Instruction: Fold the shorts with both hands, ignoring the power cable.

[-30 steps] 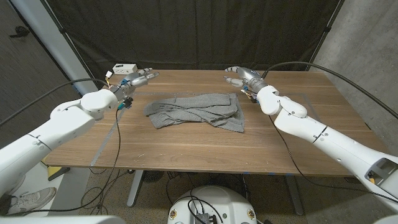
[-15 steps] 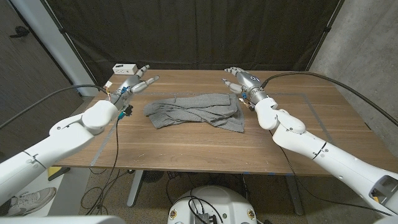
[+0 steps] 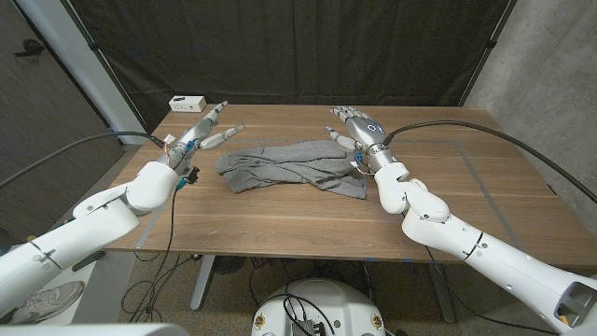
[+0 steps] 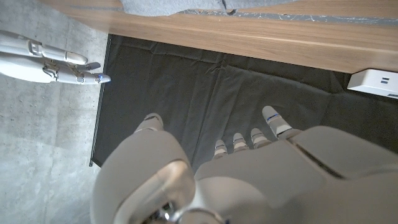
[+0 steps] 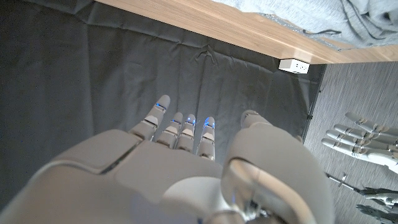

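Grey fabric, the shorts (image 3: 294, 165), lies crumpled in a loose heap on the wooden counter (image 3: 280, 219), spread out lengthwise between the two hands and touched by neither. The left hand (image 3: 201, 132) hovers just off the heap's near end, its fingers spread and stretched out over the wood, grasping nothing. The right hand (image 3: 358, 129) hangs close above the opposite end of the shorts, fingers likewise apart and extended, released and holding nothing; its fingertips reach toward the counter's far edge while the cloth's corner sits just under and beside its wrist.

Beyond the left hand, at the counter's far corner, sits a small white box (image 3: 187, 102). A dark cable (image 3: 173, 201) drops from the left wrist and runs down over the counter's near edge, well clear of the shorts. Black curtain (image 3: 289, 51) hangs behind the counter, past both hands.

In the left wrist view the left hand (image 4: 249, 168) shows from the back with its fingers fanned against the curtain (image 4: 205, 93), the counter's edge (image 4: 261, 40) and a strip of the shorts (image 4: 186, 5) beyond them, and the right hand (image 4: 46, 59) off to one side. The right wrist view gives the same of the right hand (image 5: 180, 162), fingers straight and parted, the shorts (image 5: 348, 18) lying on the counter (image 5: 249, 28) beyond its fingertips, the white box (image 5: 293, 65) at the edge, and the left hand (image 5: 364, 140) at the side.
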Robot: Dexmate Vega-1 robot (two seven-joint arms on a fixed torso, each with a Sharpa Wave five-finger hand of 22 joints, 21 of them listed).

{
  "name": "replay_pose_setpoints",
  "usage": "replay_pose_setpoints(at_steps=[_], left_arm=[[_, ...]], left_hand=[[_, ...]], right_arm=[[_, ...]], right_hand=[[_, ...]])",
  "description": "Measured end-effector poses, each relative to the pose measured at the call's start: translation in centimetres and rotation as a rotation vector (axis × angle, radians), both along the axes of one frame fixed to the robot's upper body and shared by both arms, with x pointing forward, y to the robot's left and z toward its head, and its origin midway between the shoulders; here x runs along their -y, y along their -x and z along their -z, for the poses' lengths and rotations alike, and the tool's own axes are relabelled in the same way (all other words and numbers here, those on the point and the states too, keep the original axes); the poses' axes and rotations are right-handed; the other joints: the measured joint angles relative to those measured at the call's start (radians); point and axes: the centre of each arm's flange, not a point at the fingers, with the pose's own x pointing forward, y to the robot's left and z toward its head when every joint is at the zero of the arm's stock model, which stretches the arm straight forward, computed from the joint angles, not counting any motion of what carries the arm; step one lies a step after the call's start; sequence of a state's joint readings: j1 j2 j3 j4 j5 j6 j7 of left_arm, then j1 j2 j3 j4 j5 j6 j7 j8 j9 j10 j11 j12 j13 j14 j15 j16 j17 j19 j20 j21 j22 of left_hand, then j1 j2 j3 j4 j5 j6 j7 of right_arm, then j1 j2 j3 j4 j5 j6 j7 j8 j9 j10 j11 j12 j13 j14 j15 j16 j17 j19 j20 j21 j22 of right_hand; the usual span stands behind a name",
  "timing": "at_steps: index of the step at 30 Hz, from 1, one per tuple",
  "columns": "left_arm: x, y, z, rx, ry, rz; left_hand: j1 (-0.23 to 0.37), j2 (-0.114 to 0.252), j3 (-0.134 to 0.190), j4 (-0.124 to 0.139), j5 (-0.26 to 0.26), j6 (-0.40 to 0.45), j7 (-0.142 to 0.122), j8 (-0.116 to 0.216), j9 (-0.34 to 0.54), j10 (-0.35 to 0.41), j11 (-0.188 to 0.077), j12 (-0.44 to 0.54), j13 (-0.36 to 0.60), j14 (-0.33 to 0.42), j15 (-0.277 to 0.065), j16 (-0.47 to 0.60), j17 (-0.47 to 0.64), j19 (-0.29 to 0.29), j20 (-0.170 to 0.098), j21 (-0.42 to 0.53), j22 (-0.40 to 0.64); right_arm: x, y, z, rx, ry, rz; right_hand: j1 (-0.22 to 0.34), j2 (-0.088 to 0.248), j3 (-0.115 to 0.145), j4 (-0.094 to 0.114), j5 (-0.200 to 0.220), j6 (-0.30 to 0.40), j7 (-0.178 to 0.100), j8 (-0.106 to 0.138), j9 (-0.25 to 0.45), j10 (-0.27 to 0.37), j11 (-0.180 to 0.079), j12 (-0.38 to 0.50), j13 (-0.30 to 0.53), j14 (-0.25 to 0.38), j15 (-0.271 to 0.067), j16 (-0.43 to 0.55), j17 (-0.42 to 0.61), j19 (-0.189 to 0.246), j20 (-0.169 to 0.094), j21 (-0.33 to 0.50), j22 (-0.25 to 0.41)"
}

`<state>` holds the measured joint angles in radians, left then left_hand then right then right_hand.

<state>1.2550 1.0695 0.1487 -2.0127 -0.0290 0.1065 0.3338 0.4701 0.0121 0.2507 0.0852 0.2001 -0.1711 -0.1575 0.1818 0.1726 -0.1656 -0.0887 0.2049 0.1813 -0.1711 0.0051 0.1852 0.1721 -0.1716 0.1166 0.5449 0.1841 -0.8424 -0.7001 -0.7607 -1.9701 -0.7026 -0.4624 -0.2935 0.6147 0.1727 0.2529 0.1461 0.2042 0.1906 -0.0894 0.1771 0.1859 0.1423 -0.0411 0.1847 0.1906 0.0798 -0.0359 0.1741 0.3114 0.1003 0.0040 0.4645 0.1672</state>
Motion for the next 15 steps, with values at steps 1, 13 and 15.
replay_pose_setpoints(at_steps=[1,13,15], left_arm=[[0.1,0.1,0.2,0.002,-0.017,-0.013],[0.4,1.0,1.1,0.029,-0.138,-0.138],[0.7,1.3,1.3,0.032,-0.155,-0.150]], left_hand=[[0.001,-0.005,-0.005,-0.005,0.004,0.000,0.000,0.003,0.001,0.007,-0.006,0.002,0.000,-0.002,0.005,0.000,0.000,0.000,0.013,-0.002,0.000],[0.064,-0.106,-0.063,-0.069,0.056,0.129,0.038,0.026,0.002,0.226,0.023,0.055,0.000,0.026,0.049,0.012,0.000,-0.001,0.064,-0.016,0.000],[0.085,-0.126,-0.071,-0.087,0.071,0.154,0.047,0.026,0.002,0.266,0.013,0.059,0.000,0.046,0.047,0.012,0.000,0.000,0.066,-0.020,-0.001]], right_arm=[[-0.1,0.1,0.3,0.001,0.007,0.007],[-1.1,0.2,2.1,-0.025,0.051,0.023],[-1.2,0.2,2.3,-0.032,0.062,0.025]], right_hand=[[0.000,0.000,0.000,0.000,0.000,0.000,0.000,0.000,0.000,0.000,0.000,0.000,0.000,0.000,0.000,0.000,-0.001,0.000,0.000,0.000,0.000],[-0.004,-0.004,0.000,0.000,0.000,0.000,0.000,0.000,0.000,0.000,0.000,0.000,0.000,-0.009,0.002,0.002,-0.015,-0.006,0.005,-0.013,0.000],[-0.008,0.000,0.000,0.000,0.000,0.000,0.000,0.000,0.000,0.000,-0.002,0.000,0.000,-0.009,0.002,0.004,-0.018,-0.010,0.002,-0.017,0.000]])
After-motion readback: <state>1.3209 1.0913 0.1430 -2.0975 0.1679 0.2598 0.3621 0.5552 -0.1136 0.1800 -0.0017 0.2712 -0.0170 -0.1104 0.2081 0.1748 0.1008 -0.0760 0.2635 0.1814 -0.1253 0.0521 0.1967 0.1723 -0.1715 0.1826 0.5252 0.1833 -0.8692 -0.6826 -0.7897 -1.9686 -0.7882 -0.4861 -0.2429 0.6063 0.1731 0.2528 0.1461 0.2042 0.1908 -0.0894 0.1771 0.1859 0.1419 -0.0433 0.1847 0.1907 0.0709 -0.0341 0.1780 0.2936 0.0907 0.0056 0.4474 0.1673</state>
